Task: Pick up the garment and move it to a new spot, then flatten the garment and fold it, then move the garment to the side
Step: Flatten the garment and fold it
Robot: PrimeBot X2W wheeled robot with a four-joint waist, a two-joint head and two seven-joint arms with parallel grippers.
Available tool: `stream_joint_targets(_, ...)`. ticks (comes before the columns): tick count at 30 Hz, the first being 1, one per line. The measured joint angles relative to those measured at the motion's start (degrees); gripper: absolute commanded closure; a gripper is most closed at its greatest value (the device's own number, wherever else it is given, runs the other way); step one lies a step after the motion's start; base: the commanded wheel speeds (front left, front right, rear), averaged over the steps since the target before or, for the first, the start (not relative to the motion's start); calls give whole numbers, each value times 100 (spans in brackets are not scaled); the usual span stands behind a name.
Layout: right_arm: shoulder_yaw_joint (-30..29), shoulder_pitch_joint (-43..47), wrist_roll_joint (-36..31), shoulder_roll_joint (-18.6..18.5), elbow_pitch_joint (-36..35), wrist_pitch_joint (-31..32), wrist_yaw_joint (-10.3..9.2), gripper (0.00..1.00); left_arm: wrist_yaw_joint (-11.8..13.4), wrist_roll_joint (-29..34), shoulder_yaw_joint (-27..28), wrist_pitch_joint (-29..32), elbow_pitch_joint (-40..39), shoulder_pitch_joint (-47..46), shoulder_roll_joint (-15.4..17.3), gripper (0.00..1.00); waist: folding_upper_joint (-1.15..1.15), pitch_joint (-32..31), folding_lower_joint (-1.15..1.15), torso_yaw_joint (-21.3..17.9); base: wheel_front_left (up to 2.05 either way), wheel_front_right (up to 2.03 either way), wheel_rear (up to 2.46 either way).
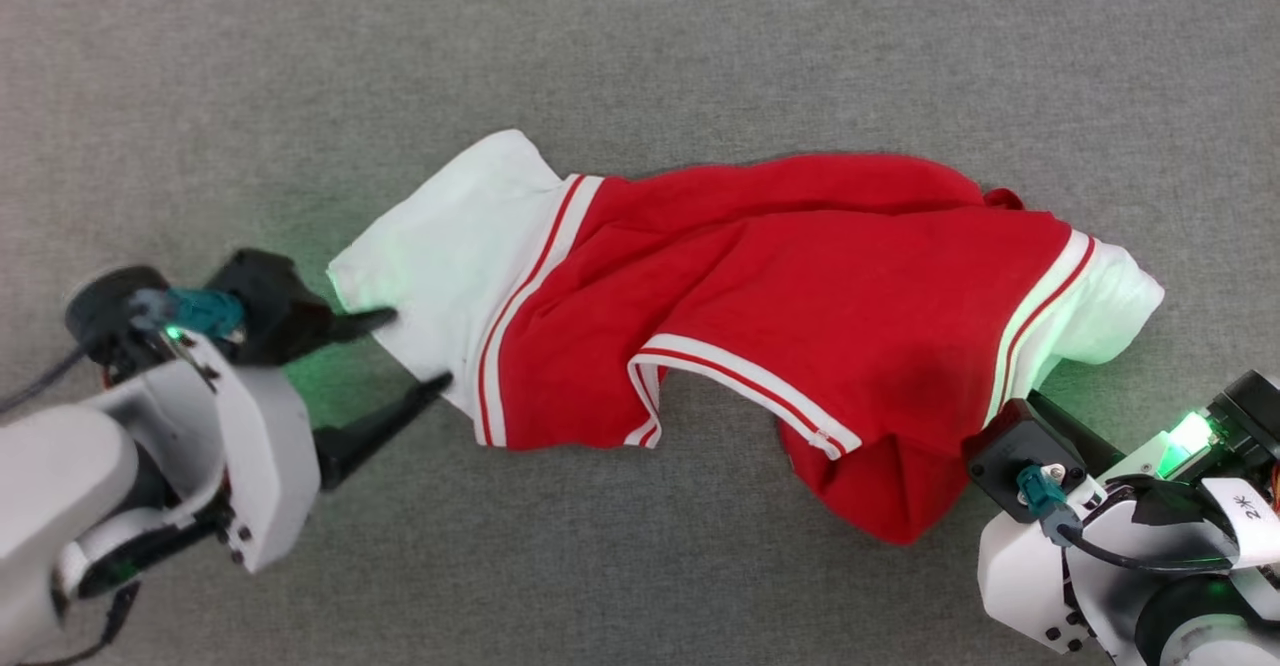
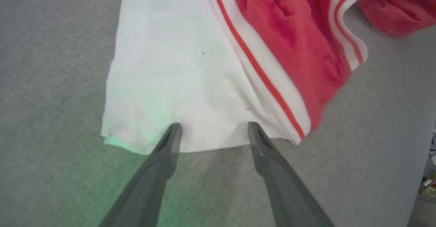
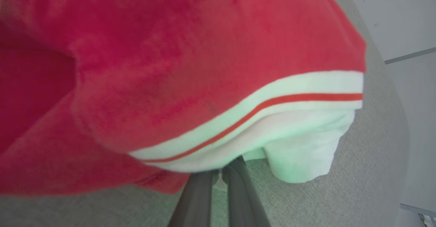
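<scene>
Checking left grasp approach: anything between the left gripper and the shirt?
Nothing visible. The left gripper is open, fingertips right at the white sleeve edge of the shirt.

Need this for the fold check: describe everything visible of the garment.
The garment is a red, soft-looking shirt with white short sleeves and red-and-white striped trim. It lies crumpled and stretched sideways on the grey surface, with folds across its body. The open left gripper has its tips at one sleeve's hem. The right gripper is shut on fabric by the other sleeve.
</scene>
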Motion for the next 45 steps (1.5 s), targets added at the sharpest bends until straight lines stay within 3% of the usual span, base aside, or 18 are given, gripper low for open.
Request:
stream_joint_targets(8,23,-9,-16,78,58,-78,0,100,1,11,57,554,-172,241,0,0,0,24,0,-112,0,0,0)
stream_joint_targets(11,36,-13,-15,120,83,-120,0,100,8,-51,58,501,-163,268,-19,55,0,20,0,-127,0,0,0)
stream_joint_targets(12,35,-13,-15,149,83,-129,0,100,8,-44,53,469,-146,275,-40,85,0,16,0,-131,0,0,0)
stream_joint_targets(13,34,-13,-15,172,87,-142,0,100,8,-35,53,461,-136,289,-57,100,0,11,0,-133,0,0,0)
stream_joint_targets(21,-59,-20,7,246,-111,-243,0,100,4,-470,-24,14,-201,339,-52,100,0,-113,0,-155,0,0,0)
stream_joint_targets(31,-875,132,250,243,-1076,-113,0,100,4,-1727,-25,-1156,-898,-243,509,100,0,-498,0,-147,0,0,0)
stream_joint_targets(39,-1651,-5,845,545,-1694,-29,1,100,4,-3016,444,-1730,-1577,-883,771,100,0,-648,0,-37,0,0,0)
stream_joint_targets(45,-1747,-513,1139,1042,-1182,-25,0,100,4,-3489,644,-1499,-1185,-896,761,100,0,-511,0,0,0,0,0)
